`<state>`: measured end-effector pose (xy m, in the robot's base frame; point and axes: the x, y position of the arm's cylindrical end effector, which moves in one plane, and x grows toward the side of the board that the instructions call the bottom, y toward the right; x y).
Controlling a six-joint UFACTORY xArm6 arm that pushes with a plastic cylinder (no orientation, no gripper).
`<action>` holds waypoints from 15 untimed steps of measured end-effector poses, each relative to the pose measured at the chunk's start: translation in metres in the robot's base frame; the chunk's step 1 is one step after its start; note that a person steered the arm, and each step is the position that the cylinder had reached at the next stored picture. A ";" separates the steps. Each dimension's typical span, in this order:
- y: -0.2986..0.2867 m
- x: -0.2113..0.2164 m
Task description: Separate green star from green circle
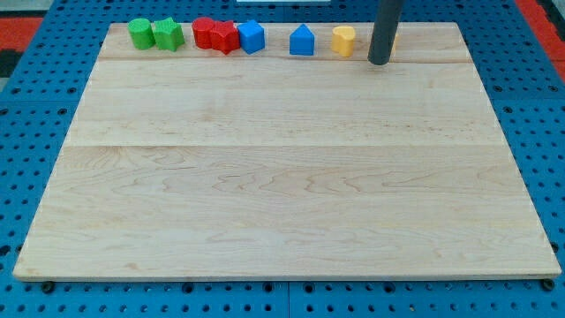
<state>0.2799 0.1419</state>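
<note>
Green star touches green circle at upper left; the bare rod's tip waits upper right, gripping nothing. Approach comes next.

Bright, even light falls from overhead, leaving only faint, short shadows. The pale wooden board shows a soft sheen and no harsh glare. Focus is crisp throughout, slightly softer toward 12 o'clock; edges look straight, undistorted.

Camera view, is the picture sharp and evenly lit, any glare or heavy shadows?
Camera view: even, soft light, no glare on the wooden board; green star and green circle look sharp, with only faint shadows; my tip is slightly soft-edged.
</note>
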 end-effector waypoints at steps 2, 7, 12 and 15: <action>0.000 0.000; 0.079 -0.088; -0.284 -0.088; -0.404 -0.088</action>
<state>0.1916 -0.2624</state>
